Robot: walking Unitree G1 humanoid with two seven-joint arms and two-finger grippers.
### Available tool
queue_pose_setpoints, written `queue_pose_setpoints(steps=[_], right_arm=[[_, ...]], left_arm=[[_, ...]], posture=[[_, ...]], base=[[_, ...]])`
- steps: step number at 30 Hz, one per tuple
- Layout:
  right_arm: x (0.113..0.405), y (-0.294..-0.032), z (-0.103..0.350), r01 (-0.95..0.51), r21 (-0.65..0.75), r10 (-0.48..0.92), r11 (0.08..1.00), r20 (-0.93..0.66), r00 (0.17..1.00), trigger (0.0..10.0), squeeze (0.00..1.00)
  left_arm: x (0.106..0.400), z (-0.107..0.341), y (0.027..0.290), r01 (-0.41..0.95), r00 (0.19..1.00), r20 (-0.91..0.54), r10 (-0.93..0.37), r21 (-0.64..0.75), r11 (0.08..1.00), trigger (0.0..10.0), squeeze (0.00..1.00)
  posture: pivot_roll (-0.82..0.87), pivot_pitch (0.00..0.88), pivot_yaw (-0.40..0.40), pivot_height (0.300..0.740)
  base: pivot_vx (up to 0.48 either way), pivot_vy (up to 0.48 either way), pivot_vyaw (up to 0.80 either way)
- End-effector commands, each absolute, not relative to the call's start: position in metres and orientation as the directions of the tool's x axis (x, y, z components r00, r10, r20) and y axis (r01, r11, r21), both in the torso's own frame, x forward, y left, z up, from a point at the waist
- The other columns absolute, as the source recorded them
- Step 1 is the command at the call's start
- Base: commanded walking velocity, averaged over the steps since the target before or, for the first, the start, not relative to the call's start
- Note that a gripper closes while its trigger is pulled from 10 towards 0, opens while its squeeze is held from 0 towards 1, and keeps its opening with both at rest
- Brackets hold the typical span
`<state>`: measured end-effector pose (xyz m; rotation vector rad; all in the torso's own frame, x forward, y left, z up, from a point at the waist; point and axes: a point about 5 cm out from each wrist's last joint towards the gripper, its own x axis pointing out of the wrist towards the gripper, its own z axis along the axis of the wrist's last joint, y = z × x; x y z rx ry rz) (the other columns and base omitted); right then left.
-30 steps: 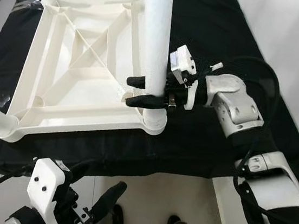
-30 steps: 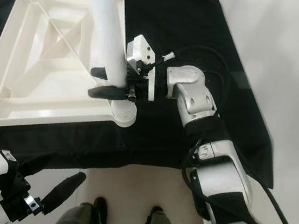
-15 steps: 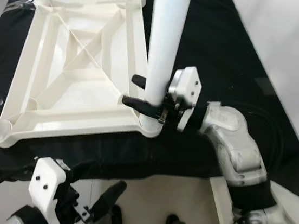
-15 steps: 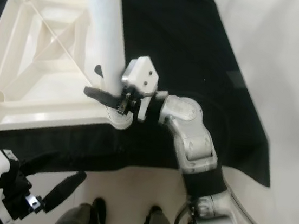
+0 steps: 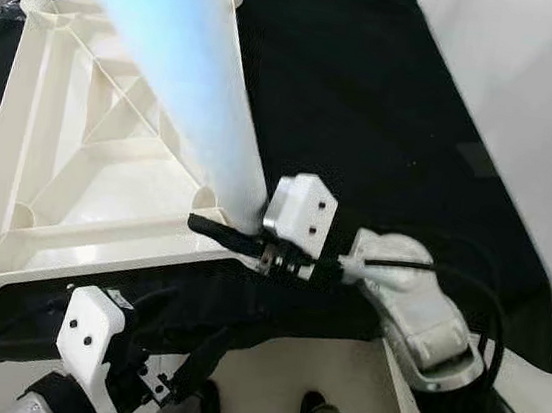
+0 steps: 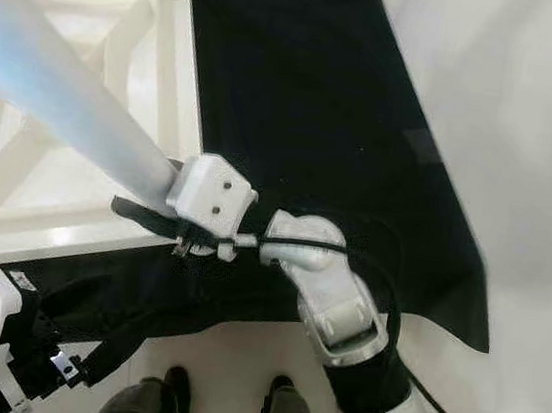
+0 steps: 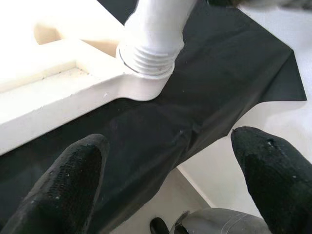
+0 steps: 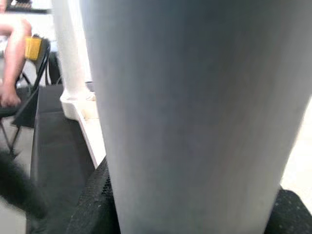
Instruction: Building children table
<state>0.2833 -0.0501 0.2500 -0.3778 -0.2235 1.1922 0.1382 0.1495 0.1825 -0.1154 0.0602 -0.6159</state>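
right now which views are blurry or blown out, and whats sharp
Left eye view: the near table leg is a soft bluish blur, the right gripper at its base sharper. Left wrist view: the threaded socket is crisp, the tabletop frame overexposed. Right wrist view: the leg is out of focus.

The right arm (image 5: 414, 309) is built of silver-grey cast segments with small round screw holes, and a black cable is looped along it. A white angular block with two dark screws is mounted at the wrist, behind the right gripper (image 5: 215, 229) with its long black fingers. The left gripper (image 7: 165, 180) is fitted with coarse, textured black fingers (image 7: 63, 183), behind a white housing.
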Motion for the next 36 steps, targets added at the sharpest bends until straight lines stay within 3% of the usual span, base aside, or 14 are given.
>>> queue_pose_setpoints(steps=[1, 4, 8, 16, 17, 18, 19, 21, 27, 36], right_arm=[[0.300, -0.076, 0.179, -0.887, -0.135, 0.828, 0.441, -0.320, 0.461, 10.0, 0.00], [0.313, -0.082, 0.176, -0.839, -0.009, 0.786, 0.544, -0.346, 0.513, 10.0, 0.00], [0.318, -0.088, 0.167, -0.776, 0.038, 0.735, 0.630, -0.353, 0.579, 10.0, 0.00], [0.298, -0.084, 0.151, -0.742, 0.081, 0.709, 0.665, -0.380, 0.594, 10.0, 0.00], [0.294, -0.085, 0.145, -0.682, 0.042, 0.638, 0.730, -0.400, 0.658, 10.0, 0.00], [0.294, -0.085, 0.145, -0.682, 0.042, 0.638, 0.730, -0.400, 0.658, 10.0, 0.00], [0.290, -0.090, 0.139, -0.553, -0.051, 0.485, 0.832, -0.418, 0.768, 10.0, 0.00], [0.269, -0.083, 0.134, -0.365, -0.120, 0.289, 0.923, -0.409, 0.865, 10.0, 0.00], [0.269, -0.056, 0.135, -0.259, -0.038, 0.227, 0.965, -0.371, 0.900, 10.0, 0.00], [0.288, -0.051, 0.136, -0.206, -0.015, 0.190, 0.979, -0.319, 0.928, 10.0, 0.00]], left_arm=[[0.136, 0.177, 0.151, 0.558, 0.821, -0.046, -0.568, -0.142, 0.818, 10.0, 0.00], [0.136, 0.177, 0.150, 0.559, 0.821, -0.044, -0.569, -0.143, 0.817, 10.0, 0.00], [0.135, 0.178, 0.150, 0.557, 0.822, -0.042, -0.567, -0.143, 0.818, 10.0, 0.00], [0.136, 0.178, 0.151, 0.557, 0.822, -0.041, -0.567, -0.142, 0.818, 10.0, 0.00], [0.136, 0.178, 0.151, 0.557, 0.823, -0.042, -0.567, -0.141, 0.819, 10.0, 0.00], [0.136, 0.178, 0.151, 0.557, 0.823, -0.042, -0.567, -0.141, 0.819, 10.0, 0.00], [0.137, 0.178, 0.152, 0.556, 0.823, -0.042, -0.566, -0.140, 0.819, 10.0, 0.00], [0.139, 0.177, 0.154, 0.540, 0.835, -0.035, -0.549, -0.142, 0.830, 10.0, 0.00], [0.153, 0.176, 0.163, 0.469, 0.882, -0.004, -0.472, -0.103, 0.877, 10.0, 0.00], [0.183, 0.176, 0.181, 0.385, 0.922, 0.065, -0.381, -0.056, 0.921, 10.0, 0.00]], posture=[[0.01, 0.372, 0.040, 0.740], [0.01, 0.372, 0.037, 0.740], [0.02, 0.376, 0.037, 0.740], [0.01, 0.381, 0.042, 0.740], [0.01, 0.379, 0.036, 0.740], [0.01, 0.379, 0.036, 0.740], [0.01, 0.378, 0.033, 0.740], [0.01, 0.362, 0.031, 0.740], [0.02, 0.321, 0.047, 0.740], [0.02, 0.220, 0.049, 0.740]], base=[[0.000, 0.000, 0.00], [0.000, 0.000, 0.00], [0.000, 0.000, 0.00], [0.000, 0.000, 0.00], [0.000, 0.000, 0.00], [0.000, 0.000, 0.00], [0.000, 0.000, 0.00], [0.000, 0.000, 0.00], [0.000, 0.000, 0.00], [0.000, 0.000, 0.00]])
